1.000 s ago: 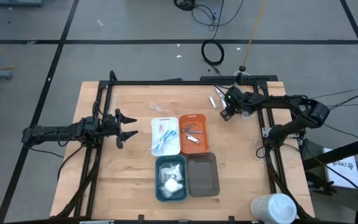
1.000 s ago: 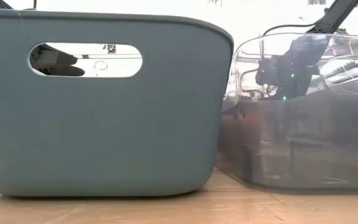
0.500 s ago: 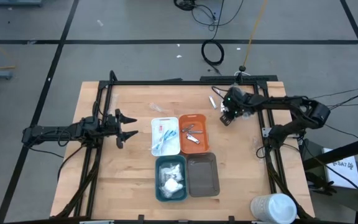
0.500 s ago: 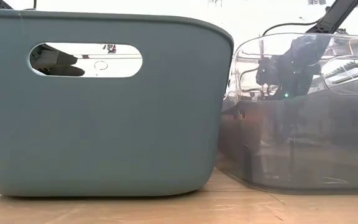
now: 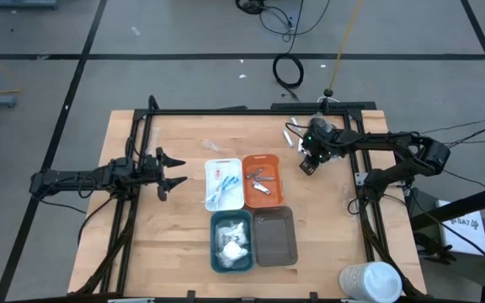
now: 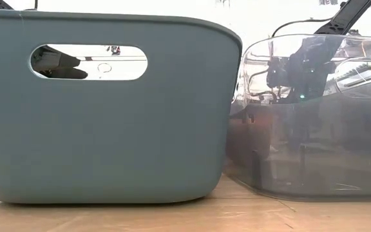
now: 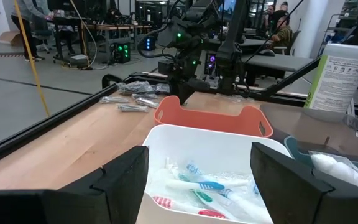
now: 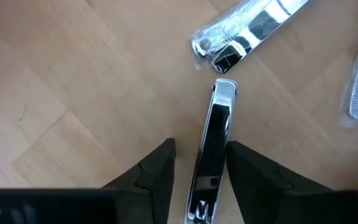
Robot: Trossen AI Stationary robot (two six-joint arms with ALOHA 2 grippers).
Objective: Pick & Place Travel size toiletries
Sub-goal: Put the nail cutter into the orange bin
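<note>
My right gripper (image 5: pixel 307 163) (image 8: pixel 201 174) is down at the table right of the orange tray (image 5: pixel 262 179) and is closing on a silver metallic piece (image 8: pixel 211 149). More silver pieces (image 5: pixel 293 135) (image 8: pixel 247 30) lie flat on the wood near the far edge. The white tray (image 5: pixel 224 183) holds pink and blue sticks (image 7: pixel 207 190), the orange tray holds silver pieces (image 5: pixel 259 181), and the teal tray (image 5: pixel 231 240) holds white sachets (image 5: pixel 232 244). My left gripper (image 5: pixel 173 169) (image 7: pixel 204 186) waits open, left of the white tray. My right gripper has one end of the silver metallic piece between its two fingers. The fingers come from above, slanting, and lie along the piece. Its other end (image 8: pixel 222 90) sticks out past the fingertips, on the wood.
The grey tray (image 5: pixel 274 236) sits beside the teal one, near the table's near edge. A big white cup (image 5: pixel 374 281) stands at the near right corner. In the low view the teal tray's wall (image 6: pixel 108 109) and the grey tray's wall (image 6: pixel 308 142) block most of the table.
My right gripper has moved a little toward the table's near edge, away from the loose silver pieces, and is still down at the table, closing on the silver piece. The left arm has kept still.
</note>
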